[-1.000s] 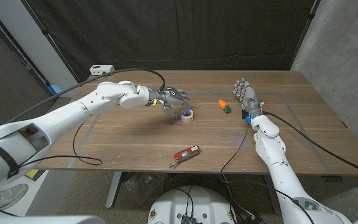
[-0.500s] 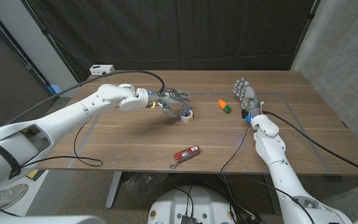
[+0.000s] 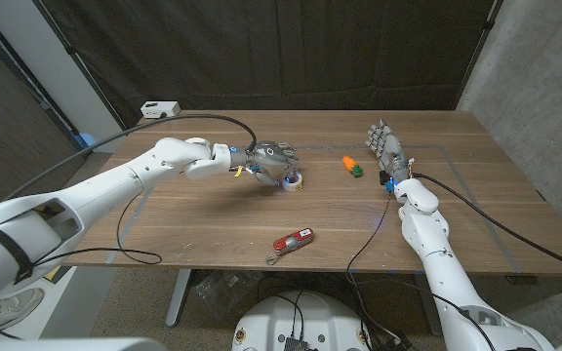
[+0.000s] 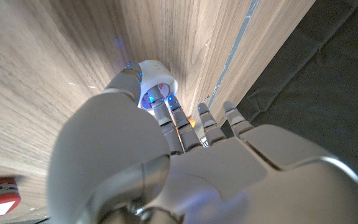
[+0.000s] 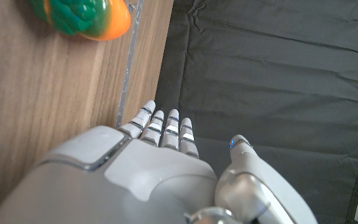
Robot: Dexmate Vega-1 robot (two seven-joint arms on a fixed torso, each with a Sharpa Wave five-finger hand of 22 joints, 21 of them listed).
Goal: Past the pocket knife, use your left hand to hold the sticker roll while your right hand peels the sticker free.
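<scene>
Surface: wooden table [image 3: 222, 219], brown plank grain running across, thin pale lines marked on the top. Behind it a black, creased curtain [image 3: 291, 54]; grey concrete wall [image 3: 540, 68] at the far right. A small white box [image 3: 160, 108] sits at the table's back left edge.

Sticker roll [image 3: 295, 180]: small white ring, hollow core, lying on the table near the middle, well past the pocket knife [image 3: 292, 241]. In the left wrist view the roll [image 4: 155, 84] shows a smooth white rim and a core lit bluish.

Left hand [image 3: 272, 161]: grey, glossy shell, held over the roll's left side. Fingers [image 4: 178, 118] reach down at the roll's edge and the thumb curves round its other side. Cannot tell whether they actually clamp it.

Right hand [image 3: 385, 148]: stands on edge at the table's right, fingers straight and pressed side by side, holding nothing. Right wrist view shows its fingers [image 5: 166, 130] against the curtain.

Toy carrot [image 3: 350, 165]: orange body, green top, rounded, on the table between the roll and the right hand.

Knife: red, oblong, closed, with a small metal ring at one end, near the front edge.

No containers seen.
</scene>
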